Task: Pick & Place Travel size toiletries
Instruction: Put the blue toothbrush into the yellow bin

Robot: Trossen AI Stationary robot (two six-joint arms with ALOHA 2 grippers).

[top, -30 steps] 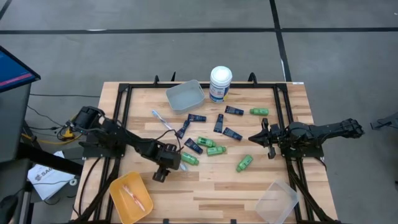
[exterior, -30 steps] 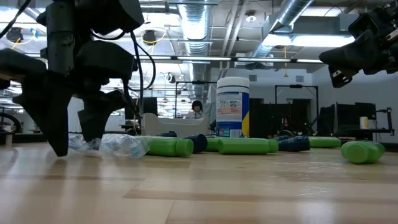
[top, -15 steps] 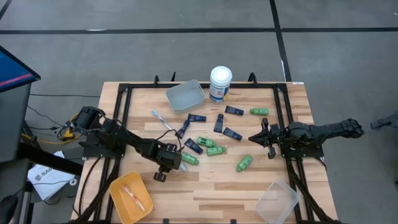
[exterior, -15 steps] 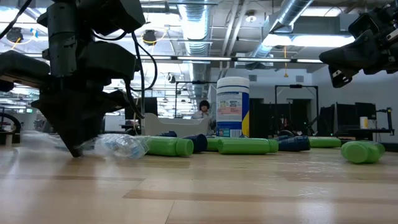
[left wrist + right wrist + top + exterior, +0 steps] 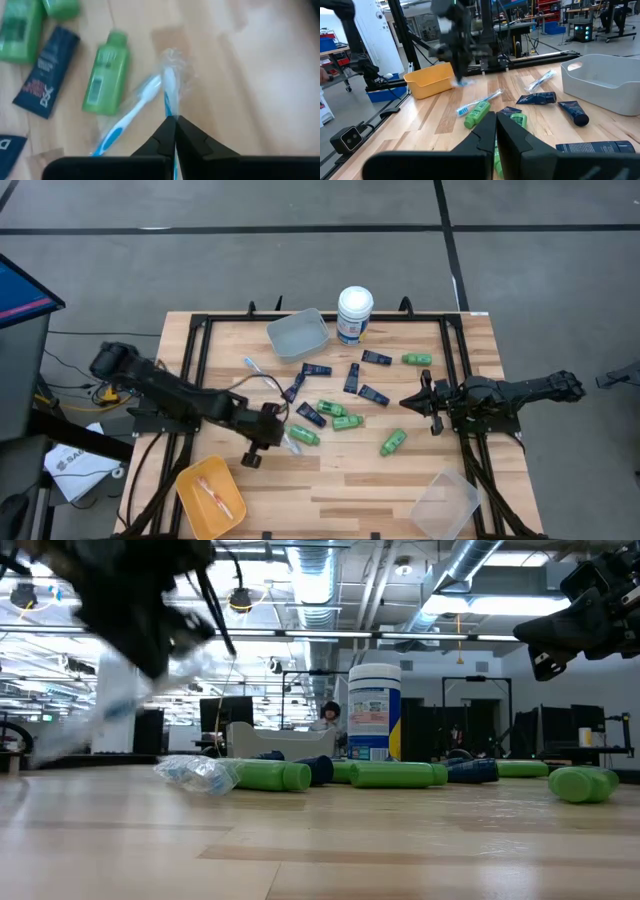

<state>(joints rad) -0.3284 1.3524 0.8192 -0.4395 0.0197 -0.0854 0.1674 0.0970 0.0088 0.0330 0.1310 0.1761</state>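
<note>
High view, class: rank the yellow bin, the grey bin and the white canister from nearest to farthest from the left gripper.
1. Yellow bin, at the table's front-left corner, just below the left gripper.
2. Grey bin, at the back edge, left of centre.
3. White canister, at the back edge, right of the grey bin.

A light wooden table (image 5: 340, 480) with a black frame stands on a grey floor (image 5: 300, 260) crossed by dark lines. Beyond the table the low view looks into a large workshop hall: silver ducts (image 5: 470, 565) and pipes run under the ceiling, lamps glow, dark racks (image 5: 480, 725) line the back, and a person (image 5: 326, 715) sits far behind
</note>
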